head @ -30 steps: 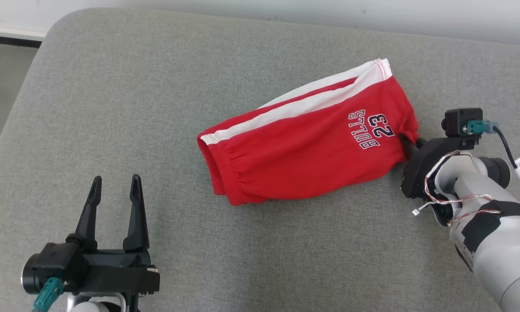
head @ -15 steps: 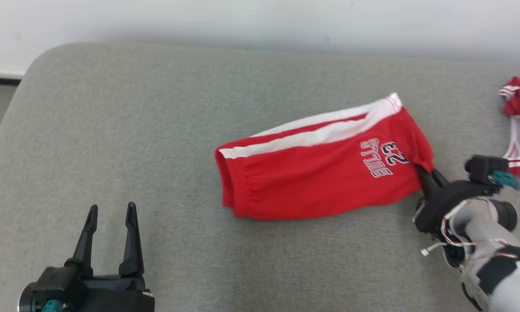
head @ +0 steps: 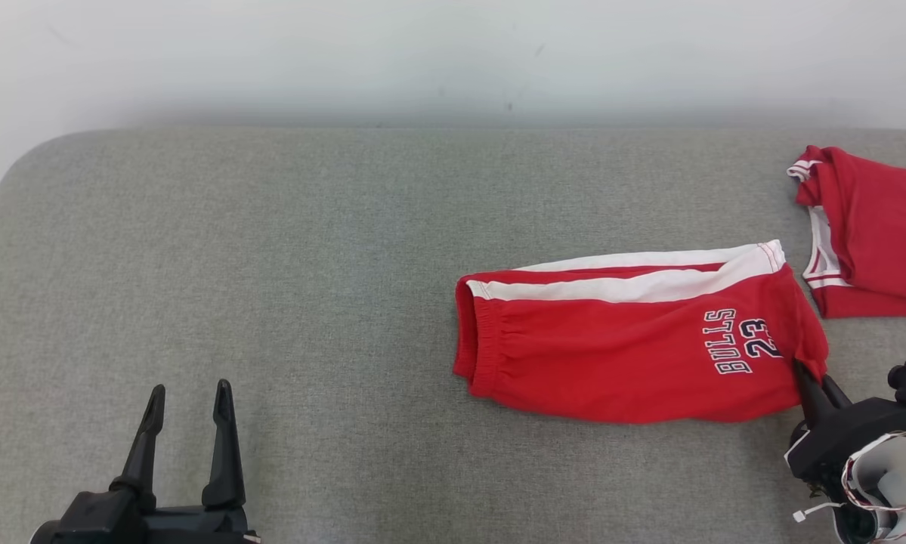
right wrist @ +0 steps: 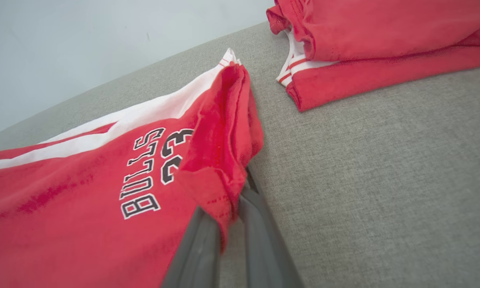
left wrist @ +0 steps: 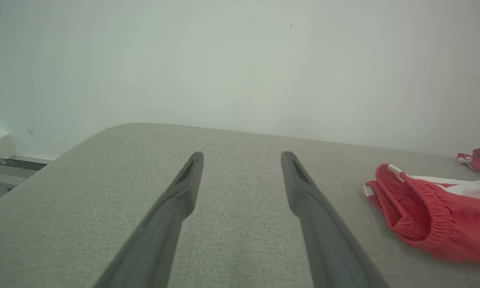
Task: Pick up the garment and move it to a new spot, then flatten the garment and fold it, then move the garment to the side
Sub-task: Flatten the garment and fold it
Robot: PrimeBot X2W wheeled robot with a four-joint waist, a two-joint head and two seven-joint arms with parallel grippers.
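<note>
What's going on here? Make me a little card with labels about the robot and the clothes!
surface: grey cushioned surface
main garment: red Bulls shorts, folded, lying flat
right claw: shut on the shorts' corner beside the "23"
left claw: open, holding nothing, apart from the shorts
other clothing: folded red garment with white trim, beside the shorts, not touching

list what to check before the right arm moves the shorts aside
1. Grip: right jaws shut on the corner of the shorts by the lettering: ok.
2. Layers: every folded layer caught in that grip: cannot tell.
3. Lie: shorts flat on the grey cushion, bunched only at the pinched corner: ok.
4. Other arm: left jaws open, apart from the shorts: ok.
5. Neighbour: shorts not touching the other red garment: ok, though close.
</note>
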